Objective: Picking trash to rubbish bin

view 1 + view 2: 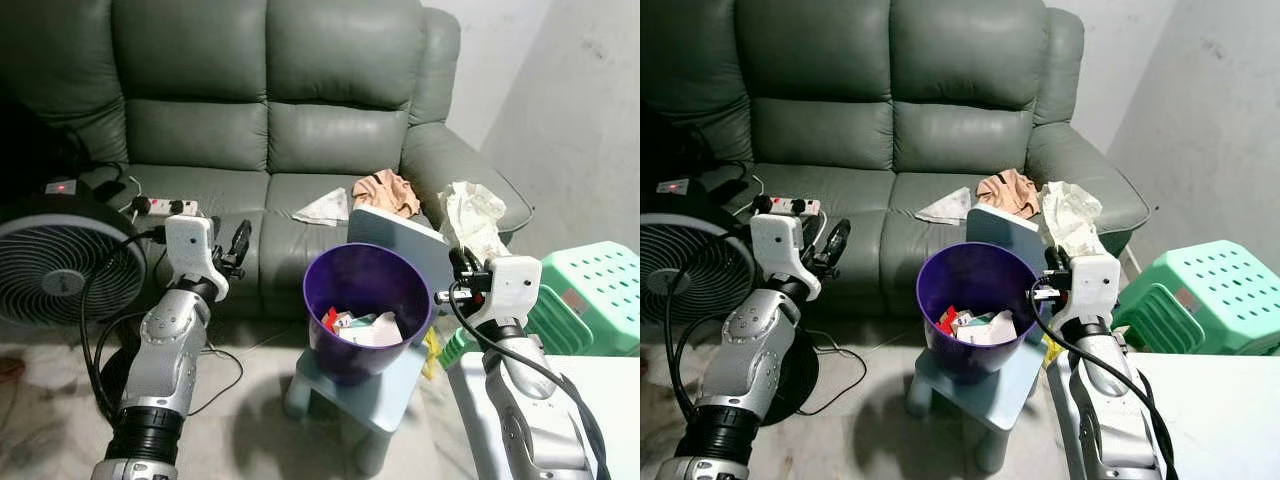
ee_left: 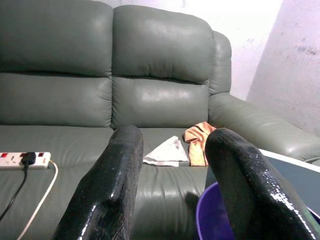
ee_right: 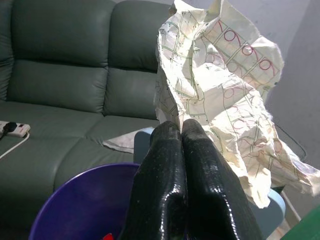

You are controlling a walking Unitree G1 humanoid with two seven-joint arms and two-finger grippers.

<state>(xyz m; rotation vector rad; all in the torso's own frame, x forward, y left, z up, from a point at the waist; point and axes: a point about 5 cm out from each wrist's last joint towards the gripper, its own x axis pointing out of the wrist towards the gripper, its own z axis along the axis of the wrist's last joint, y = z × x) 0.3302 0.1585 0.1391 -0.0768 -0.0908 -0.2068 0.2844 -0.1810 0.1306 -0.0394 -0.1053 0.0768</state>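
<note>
Right gripper (image 1: 462,262): raised beside the right rim of the bin, its two black fingers pressed together on a crumpled sheet of pale printed paper (image 3: 220,85)
Crumpled paper: stands up above the fingertips, pinched at its lower edge, off to the right of the bin's mouth and in front of the sofa's right armrest
Left gripper (image 1: 238,243): held up left of the bin, before the sofa seat, fingers (image 2: 107,190) spread apart with nothing between them
Rubbish bin: round purple plastic bucket (image 1: 366,312) standing on a small pale blue chair (image 1: 375,400); inside lie red and white scraps (image 1: 356,326)
Sofa: grey-green leather two-seater (image 1: 270,120); on its seat a folded white tissue (image 1: 324,208) and, just right of it, a crumpled tan cloth (image 1: 388,190)
Chair backrest: flat grey-blue panel (image 1: 400,236) behind the bin, before the sofa front
Power strip: white, with black plugs (image 1: 165,207), on the left seat cushion
Fan: round black floor fan (image 1: 62,262) at the left
Green stool: mint plastic, perforated top (image 1: 600,292), at the right near the wall
</note>
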